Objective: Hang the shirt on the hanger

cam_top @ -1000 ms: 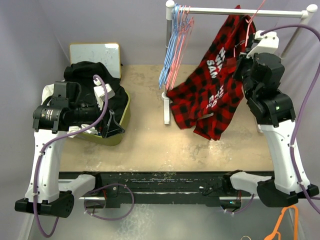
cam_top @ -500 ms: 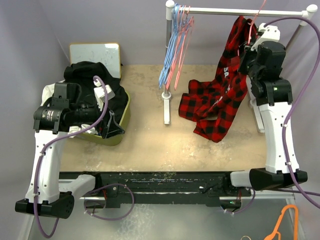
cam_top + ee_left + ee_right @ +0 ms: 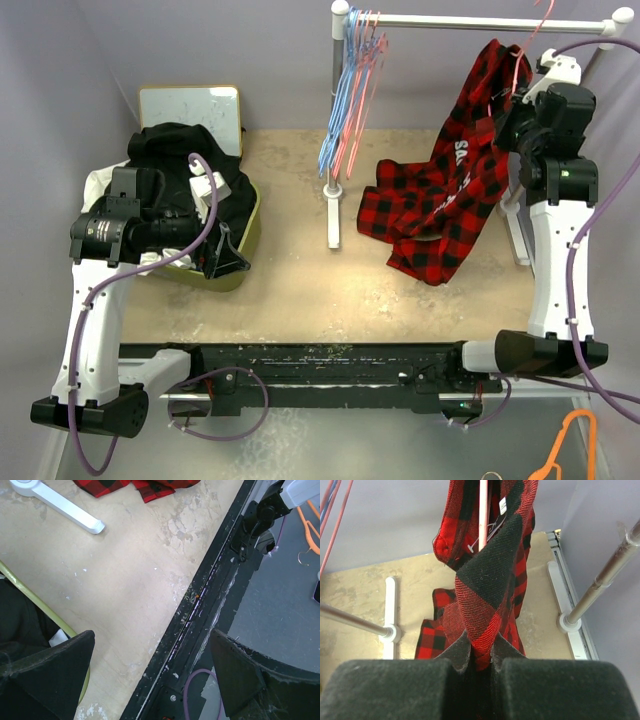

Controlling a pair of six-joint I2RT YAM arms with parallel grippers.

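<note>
Upper right: right gripper (image 3: 481, 656) clenched on red-and-black checked flannel shirt (image 3: 445, 205), cloth draping lower left of it | Left: left gripper (image 3: 150, 675) spread open

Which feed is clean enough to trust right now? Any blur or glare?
Top external: even light, no glare, the shirt sharp. Right wrist: shirt weave crisp, but the right claw against the lens is soft and dark. Left wrist: table sharp, left claw dark and featureless.

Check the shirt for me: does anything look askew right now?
Yes. The shirt hangs twisted and bunched from the right gripper, which is shut on a fold; its lower half lies crumpled on the table, not hanging free.
</note>
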